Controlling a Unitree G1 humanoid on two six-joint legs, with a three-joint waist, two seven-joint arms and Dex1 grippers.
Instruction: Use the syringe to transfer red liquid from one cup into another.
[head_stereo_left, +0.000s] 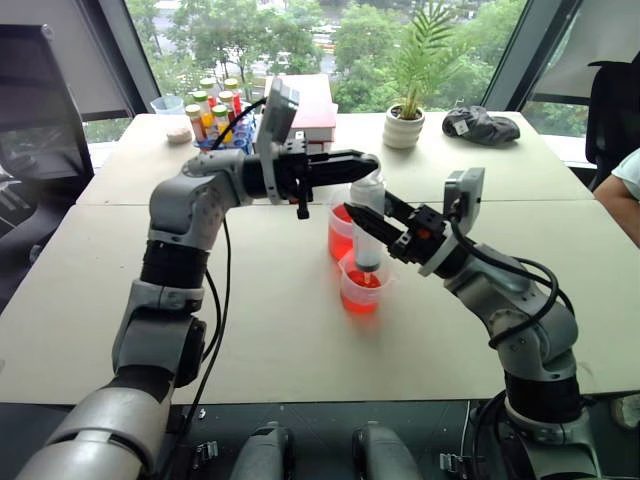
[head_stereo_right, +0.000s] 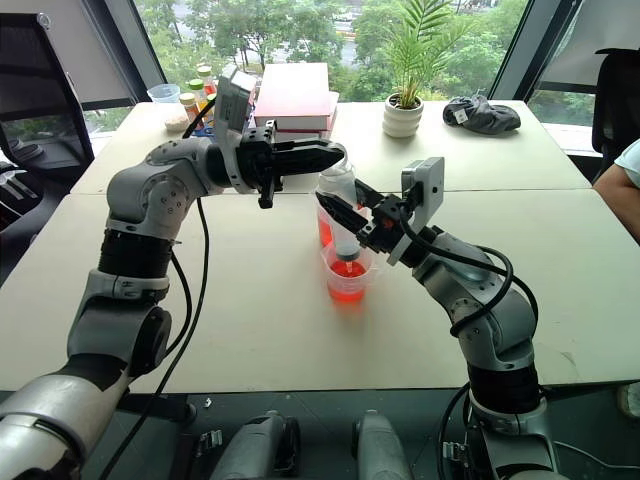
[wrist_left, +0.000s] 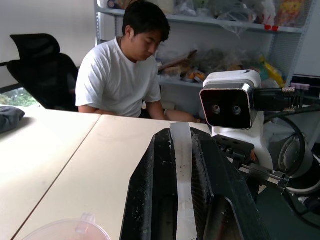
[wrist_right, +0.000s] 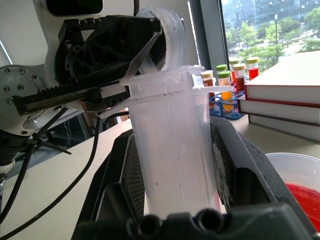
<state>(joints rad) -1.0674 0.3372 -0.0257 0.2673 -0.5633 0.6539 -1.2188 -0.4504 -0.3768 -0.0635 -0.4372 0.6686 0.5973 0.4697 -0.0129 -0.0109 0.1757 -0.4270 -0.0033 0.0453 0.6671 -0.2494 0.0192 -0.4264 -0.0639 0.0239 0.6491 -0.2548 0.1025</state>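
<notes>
The syringe (head_stereo_left: 367, 235) stands upright with its orange-red tip down inside the shorter clear cup (head_stereo_left: 360, 290). That cup holds red liquid (head_stereo_right: 346, 290) at its base. Just behind it stands the taller cup (head_stereo_left: 340, 232), red through its wall. My right gripper (head_stereo_left: 386, 228) comes in from the right and is shut on the syringe barrel (wrist_right: 172, 165). My left gripper (head_stereo_left: 363, 165) reaches across from the left above it. Its fingers (wrist_left: 150, 190) are closed on the white plunger top (wrist_left: 182, 170).
At the table's far side are a rack of capped tubes (head_stereo_left: 215, 115), stacked books (head_stereo_left: 312, 108), a potted plant (head_stereo_left: 405, 125) and a dark bundle (head_stereo_left: 480, 125). A person (head_stereo_left: 625, 185) sits at the table's right edge.
</notes>
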